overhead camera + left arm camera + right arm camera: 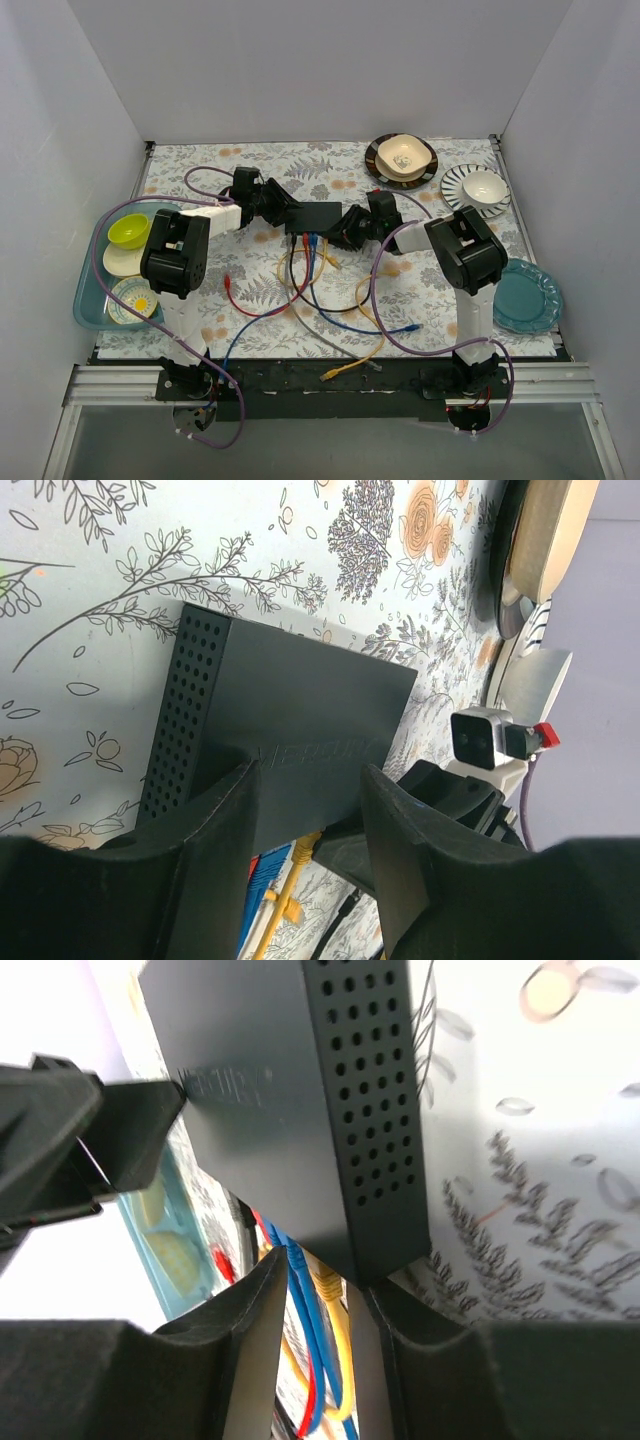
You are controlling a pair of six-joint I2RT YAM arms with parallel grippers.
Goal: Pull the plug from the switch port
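The dark-grey switch (315,214) lies flat mid-table, its ports facing the near edge. Red (303,240), blue (312,241) and yellow (326,247) cables are plugged in. My left gripper (283,208) is at the switch's left end. In the left wrist view its spread fingers (225,815) lie over the switch top (290,705), open (308,775). My right gripper (341,231) is at the right near corner. In the right wrist view it is open (330,1275) around the yellow plug (330,1285) and blue cables (300,1300), one finger (420,1345) against the switch corner (390,1250).
Loose cables (300,300) sprawl over the floral mat in front of the switch. A teal tray (90,300) with bowls and plates stands at the left. Dishes (402,158) sit at the back right and a teal plate (528,295) at the right.
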